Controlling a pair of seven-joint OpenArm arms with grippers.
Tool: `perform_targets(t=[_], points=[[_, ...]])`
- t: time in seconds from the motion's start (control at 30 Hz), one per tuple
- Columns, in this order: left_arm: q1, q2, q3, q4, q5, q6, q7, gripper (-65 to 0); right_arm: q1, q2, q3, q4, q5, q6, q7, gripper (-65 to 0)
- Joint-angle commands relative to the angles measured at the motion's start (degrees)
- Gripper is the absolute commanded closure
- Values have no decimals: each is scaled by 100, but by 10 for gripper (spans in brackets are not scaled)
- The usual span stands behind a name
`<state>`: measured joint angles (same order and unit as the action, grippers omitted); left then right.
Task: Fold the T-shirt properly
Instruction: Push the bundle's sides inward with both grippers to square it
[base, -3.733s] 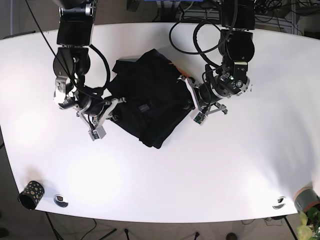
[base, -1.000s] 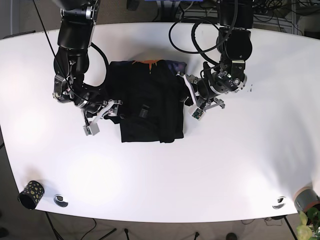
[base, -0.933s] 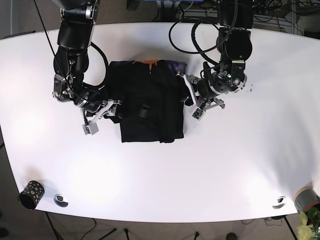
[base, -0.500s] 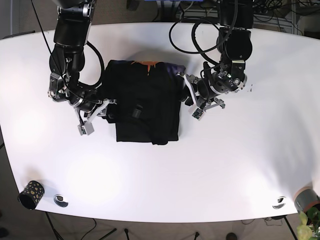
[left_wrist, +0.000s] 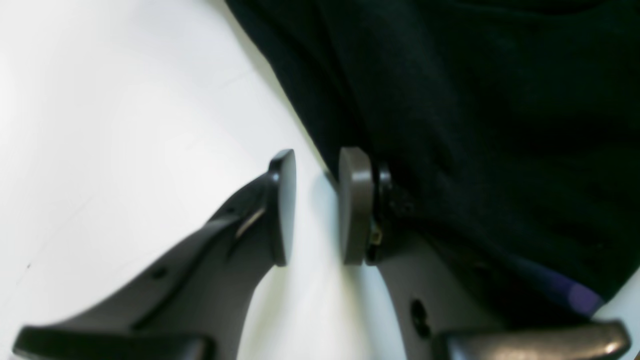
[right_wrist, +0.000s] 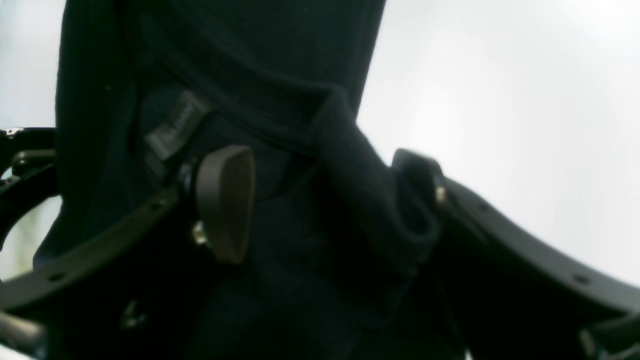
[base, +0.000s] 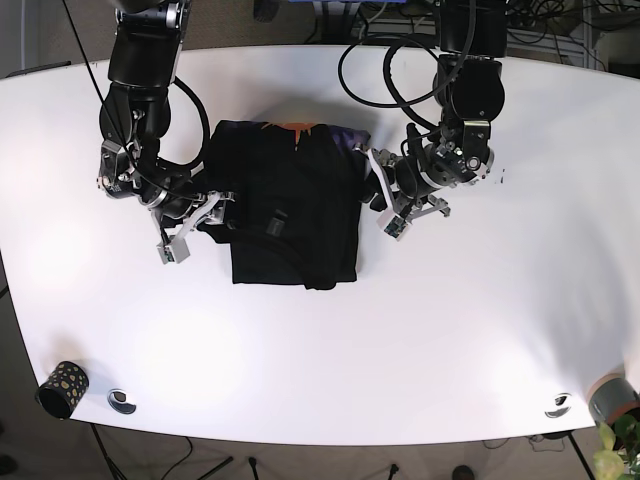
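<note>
The black T-shirt (base: 290, 205) lies folded into a rough rectangle at the table's middle, with an orange print peeking out at its far edge. My right gripper (base: 208, 218) is at the shirt's left edge. In the right wrist view the right gripper (right_wrist: 322, 195) is open wide, with bunched shirt fabric (right_wrist: 350, 165) between and over its fingers. My left gripper (base: 373, 192) is at the shirt's right edge. In the left wrist view the left gripper (left_wrist: 317, 205) shows a narrow gap with only white table in it, and the shirt (left_wrist: 475, 125) lies against its right finger.
The white table (base: 450, 330) spreads around the shirt. A patterned cup (base: 62, 388) and a small round fitting (base: 122, 400) sit near the front left edge. Another fitting (base: 558, 405) and a grey pot (base: 612, 396) are at the front right.
The shirt turned from diagonal to square with the table, then slid a little left with my right gripper. In the last half second the shirt stayed put while the right gripper shifted slightly.
</note>
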<state>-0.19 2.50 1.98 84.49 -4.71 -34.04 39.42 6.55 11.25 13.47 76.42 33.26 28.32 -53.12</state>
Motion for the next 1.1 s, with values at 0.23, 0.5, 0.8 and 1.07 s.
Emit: perform_targets(t=[0.23,0.5,0.8,1.07], points=[[-109,27,9,83,-78,6,-131,-143,132,58,46,98,107,4,121,-49],[-100,27,35,83,-78,6,-131,-143,106,58,20,512,151,4,68,0],[-311,62,53,74,-96,6,-131,-144,-79,14,2,2138,151,12,-556,0],[-531,211,53,83,-96,6,-131,-144,-35,23,-7,2226,116,21,-556,0]])
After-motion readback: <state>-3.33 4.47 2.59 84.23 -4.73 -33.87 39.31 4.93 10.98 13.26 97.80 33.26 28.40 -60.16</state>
